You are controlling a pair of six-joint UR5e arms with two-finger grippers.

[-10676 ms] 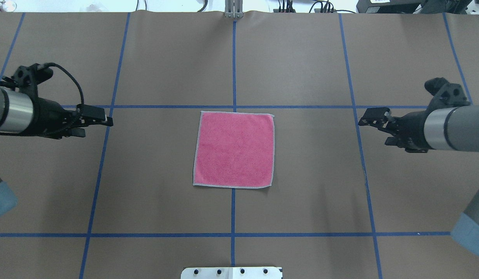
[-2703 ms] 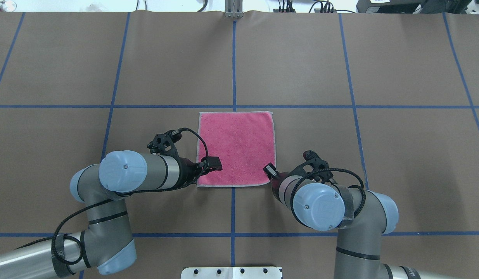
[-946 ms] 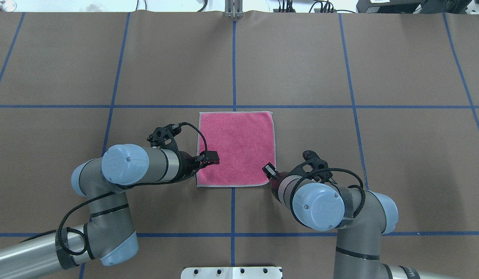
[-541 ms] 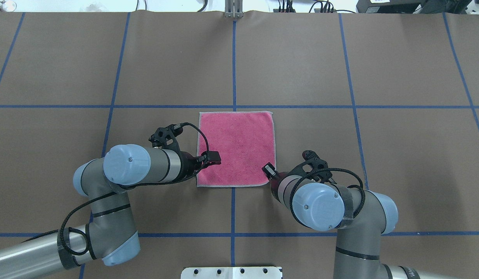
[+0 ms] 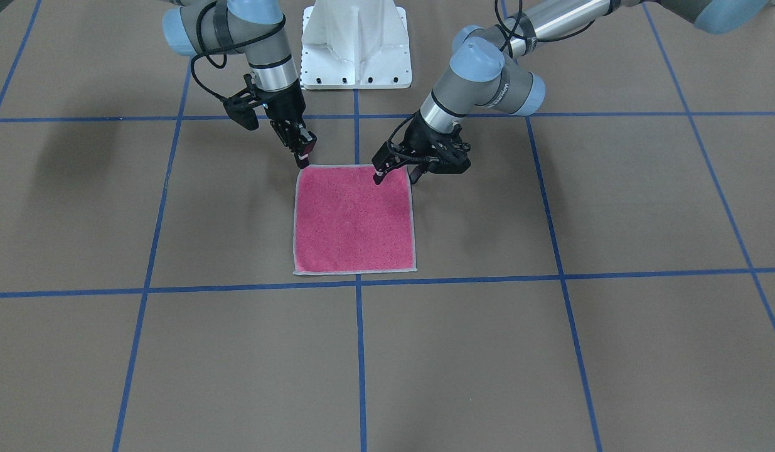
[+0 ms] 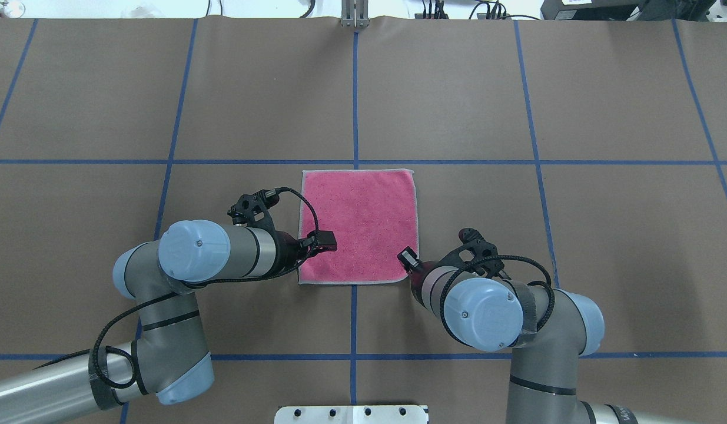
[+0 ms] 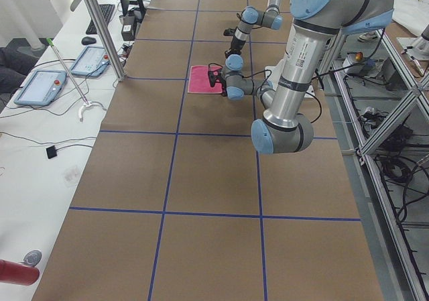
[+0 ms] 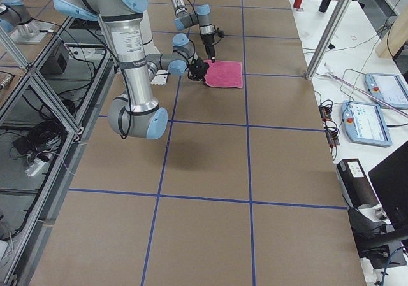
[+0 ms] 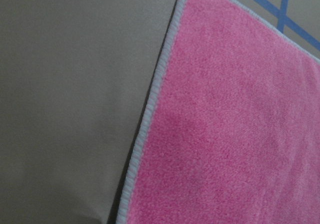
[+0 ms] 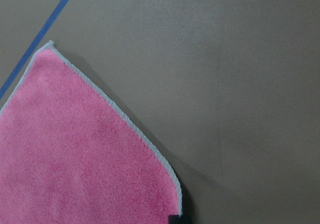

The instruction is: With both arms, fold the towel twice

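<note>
The towel (image 6: 363,218) lies flat, pink face up, at the table's middle; it also shows in the front view (image 5: 354,220). My left gripper (image 6: 309,246) is low over the towel's left edge near its near corner. In the front view the left gripper (image 5: 395,177) is open, one finger over the cloth and one outside the edge. My right gripper (image 5: 301,162) is at the near right corner. Its fingers (image 6: 407,257) are closed. The wrist views show the towel's stitched edge (image 9: 150,104) and corner (image 10: 150,149) close up.
The white pedestal (image 5: 356,44) stands at the robot's side of the table, just behind the towel. Blue tape lines (image 6: 355,88) cross the brown table cover. Both arms' elbows (image 6: 192,259) (image 6: 484,312) hang over the near half of the table.
My left gripper has come in from the table's left side and down to the towel's left edge. The right gripper has come in from the right side and down to the towel's near right corner; the towel has barely moved.
</note>
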